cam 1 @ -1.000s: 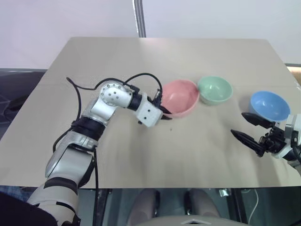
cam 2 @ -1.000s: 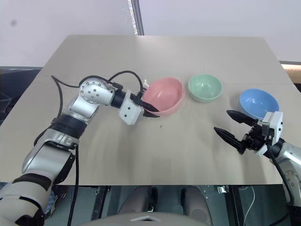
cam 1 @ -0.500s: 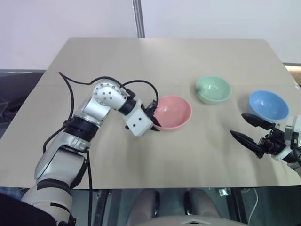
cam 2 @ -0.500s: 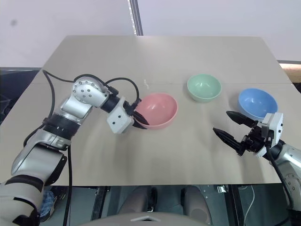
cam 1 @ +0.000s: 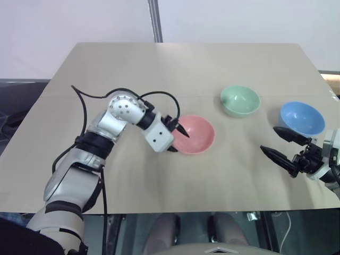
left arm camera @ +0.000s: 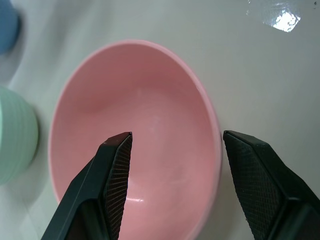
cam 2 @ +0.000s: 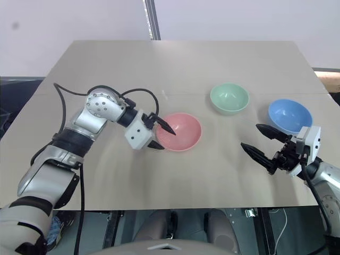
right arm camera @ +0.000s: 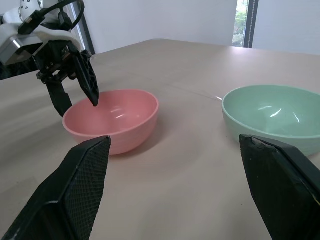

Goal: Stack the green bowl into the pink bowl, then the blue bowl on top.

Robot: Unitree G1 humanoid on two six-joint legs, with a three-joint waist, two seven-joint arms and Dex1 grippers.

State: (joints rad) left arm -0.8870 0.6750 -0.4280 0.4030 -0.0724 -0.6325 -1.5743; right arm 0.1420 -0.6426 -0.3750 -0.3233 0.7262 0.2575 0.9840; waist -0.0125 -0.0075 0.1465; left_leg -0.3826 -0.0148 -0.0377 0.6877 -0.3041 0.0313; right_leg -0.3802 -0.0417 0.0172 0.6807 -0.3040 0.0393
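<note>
The three bowls sit apart on the table [cam 1: 106, 64], so no stacking is done yet. The pink bowl [cam 1: 194, 134] rests upright near the middle of the surface. The green bowl [cam 1: 240, 100] stands further toward the far edge and to the right, and the blue bowl [cam 1: 302, 118] sits close to the right edge.

The left gripper [cam 1: 177, 138] has its fingers parted astride the pink bowl's near-left rim, gripping nothing. The right gripper [cam 1: 275, 142] is wide open and empty, just in front of the blue bowl.

Judging by this, the pink bowl looks placed, and the next move calls for a grip on the green bowl's rim, then a lift over the pink one.

The left wrist view shows one finger [left arm camera: 107, 185] over the pink bowl's inside and the other outside the rim. The right wrist view shows both near bowls from the side, standing flat.
</note>
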